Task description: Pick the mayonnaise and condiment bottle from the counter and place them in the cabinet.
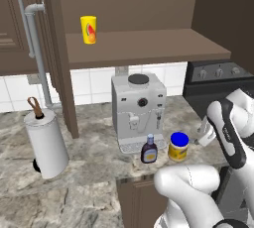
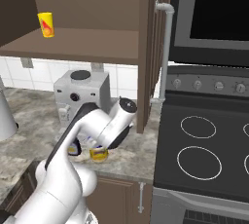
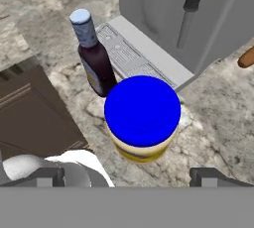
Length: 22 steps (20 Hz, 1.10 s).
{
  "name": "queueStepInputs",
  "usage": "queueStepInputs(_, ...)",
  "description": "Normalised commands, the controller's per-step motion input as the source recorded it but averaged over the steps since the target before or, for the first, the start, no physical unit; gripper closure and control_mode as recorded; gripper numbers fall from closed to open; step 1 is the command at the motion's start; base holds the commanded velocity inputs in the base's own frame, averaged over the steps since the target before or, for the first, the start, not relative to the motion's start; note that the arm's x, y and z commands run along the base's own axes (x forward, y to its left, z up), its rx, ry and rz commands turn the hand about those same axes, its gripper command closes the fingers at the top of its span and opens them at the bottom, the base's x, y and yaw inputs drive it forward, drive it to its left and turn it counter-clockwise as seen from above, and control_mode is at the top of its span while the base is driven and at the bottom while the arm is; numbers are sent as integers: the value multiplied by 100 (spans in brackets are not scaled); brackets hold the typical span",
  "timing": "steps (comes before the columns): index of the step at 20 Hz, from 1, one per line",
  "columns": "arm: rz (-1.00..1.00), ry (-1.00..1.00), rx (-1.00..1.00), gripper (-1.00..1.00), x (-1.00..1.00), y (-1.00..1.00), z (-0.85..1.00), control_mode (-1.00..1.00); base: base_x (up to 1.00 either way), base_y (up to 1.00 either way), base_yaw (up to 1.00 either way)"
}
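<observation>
Hovering to the right of the mayonnaise (image 3: 142,119) near the bench's (image 1: 89,192) front edge, the gripper (image 3: 129,175) gapes wide, empty. Rigid, probably slick jar; grasp its sides below the lid.

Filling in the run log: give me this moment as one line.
phase: approach | gripper: open, to the right of mayonnaise | condiment bottle: upright beside it on counter | cabinet: neither inside

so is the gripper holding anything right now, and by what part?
Nothing held. The gripper is open to the right of the mayonnaise jar, fingertips clear of its blue lid.
</observation>
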Motion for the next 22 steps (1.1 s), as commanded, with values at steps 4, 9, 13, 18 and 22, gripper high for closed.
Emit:
queueStepInputs(4, 20, 0, 2, -100, 7, -20, -4, -100, 0, 0, 0)
queueStepInputs(9, 22, 0, 3, -100, 2, -13, -9, -100, 0, 0, 0)
queueStepInputs(13, 21, -3, 0, -100, 0, -1, -13, -100, 0, 0, 0)
queueStepInputs(18, 13, -7, 0, -100, 0, 0, -11, -100, 0, 0, 0)
queueStepInputs(22, 10, -6, 0, -100, 0, 0, -4, -100, 0, 0, 0)
